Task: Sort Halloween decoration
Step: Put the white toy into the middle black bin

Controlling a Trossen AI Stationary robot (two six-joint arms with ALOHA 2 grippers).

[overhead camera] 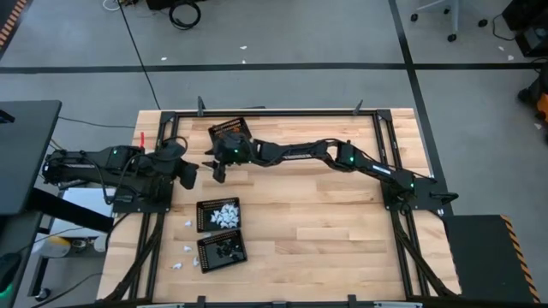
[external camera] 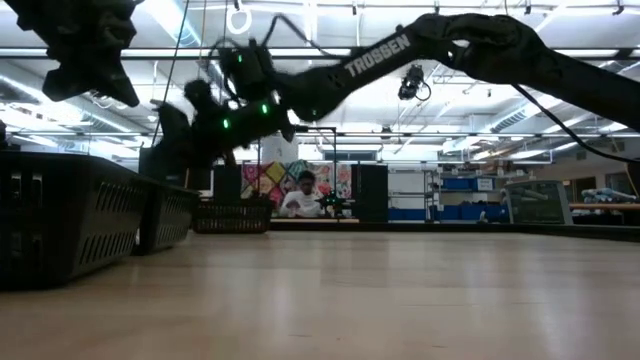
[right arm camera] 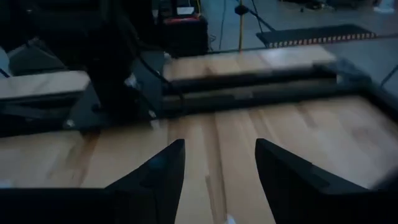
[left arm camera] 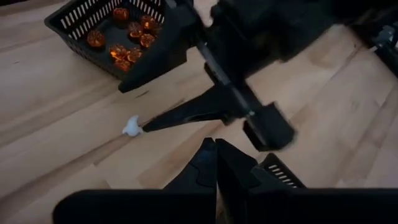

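High view: my right pincer (overhead camera: 217, 169) hung over the desk (overhead camera: 325, 222) just beside the orange basket (overhead camera: 231, 133), its fingers spread and carrying nothing. My left pincer (overhead camera: 205, 164) waited close by, clenched and empty. The white basket (overhead camera: 218, 216) and black basket (overhead camera: 222, 250) sat nearer the front edge, with a few white pieces (overhead camera: 183, 248) loose on the wood beside them.

Low view: the baskets lined the left side; no loose piece was discernible.

Left wrist view: one white piece (left arm camera: 131, 126) lay on the desk, at the tip of a right finger (left arm camera: 186, 112). Orange pieces (left arm camera: 121, 37) filled their basket beyond.

Right wrist view: my fingers stood apart above bare wood.

Handling judgement: the white piece looked light, rigid and small, likely to skid or flip. I judged it best to straddle its widest part and close gently.
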